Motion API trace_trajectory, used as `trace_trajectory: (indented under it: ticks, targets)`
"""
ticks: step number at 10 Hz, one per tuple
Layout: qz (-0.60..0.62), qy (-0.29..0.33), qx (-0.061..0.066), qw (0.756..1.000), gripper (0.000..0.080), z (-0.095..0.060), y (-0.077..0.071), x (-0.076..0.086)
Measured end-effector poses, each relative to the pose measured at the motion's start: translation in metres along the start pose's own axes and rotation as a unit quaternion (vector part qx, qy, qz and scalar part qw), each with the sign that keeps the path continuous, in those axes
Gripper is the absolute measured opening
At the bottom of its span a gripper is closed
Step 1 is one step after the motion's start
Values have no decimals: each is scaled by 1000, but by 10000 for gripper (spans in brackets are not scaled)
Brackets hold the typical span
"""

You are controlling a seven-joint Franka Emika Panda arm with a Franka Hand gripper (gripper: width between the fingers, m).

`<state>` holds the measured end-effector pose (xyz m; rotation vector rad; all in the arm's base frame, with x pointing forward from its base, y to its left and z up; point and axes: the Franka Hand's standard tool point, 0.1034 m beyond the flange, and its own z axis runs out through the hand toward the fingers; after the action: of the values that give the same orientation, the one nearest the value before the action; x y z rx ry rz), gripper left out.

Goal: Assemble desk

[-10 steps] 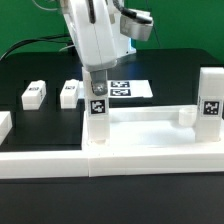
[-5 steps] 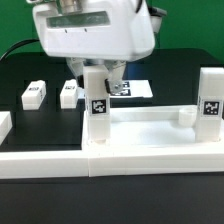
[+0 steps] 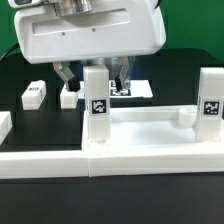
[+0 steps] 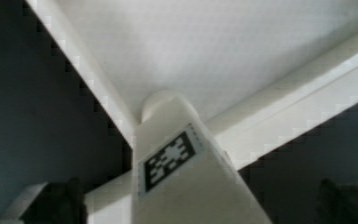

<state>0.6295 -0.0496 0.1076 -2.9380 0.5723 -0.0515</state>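
Well, my gripper (image 3: pixel 93 76) hangs released astride the leg (image 3: pixel 98 108) (stiff, light, slick plastic, I'd judge), best pinched on flat sides.

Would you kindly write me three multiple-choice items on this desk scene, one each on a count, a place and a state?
1. Legs standing on the top: A one; B two; C four.
2. The loose legs lie: A on the table, at the exterior view's left; B on the top; C stacked together.
3. The hand is: A shut on a leg; B open; C shut, empty.
Key: B, two tagged legs stand at its corners. A, both lie flat and apart on the black table. B, its fingers stand clear on either side of a leg.
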Motion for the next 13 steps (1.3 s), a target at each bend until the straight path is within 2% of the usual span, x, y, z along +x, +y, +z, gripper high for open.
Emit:
trace_trajectory:
  ticks: [1, 2, 3, 4, 5, 6, 9, 11, 13]
  targets:
    - [-132, 2, -19, 991, 648, -4, 1, 4]
    - [-161, 3, -20, 987, 648, -4, 0, 5]
    - [-137, 2, -20, 990, 526, -3, 1, 4]
    - [-132, 2, -21, 991, 526, -3, 1, 5]
    - [-114, 3, -21, 993, 385, -3, 1, 4]
    - [-86, 4, -21, 996, 286, -4, 1, 5]
    - [35, 7, -21, 999, 288, -3, 2, 5]
    - [224, 14, -22, 974, 288, -3, 1, 6]
    - [414, 19, -17, 910, 288, -2, 1, 7]
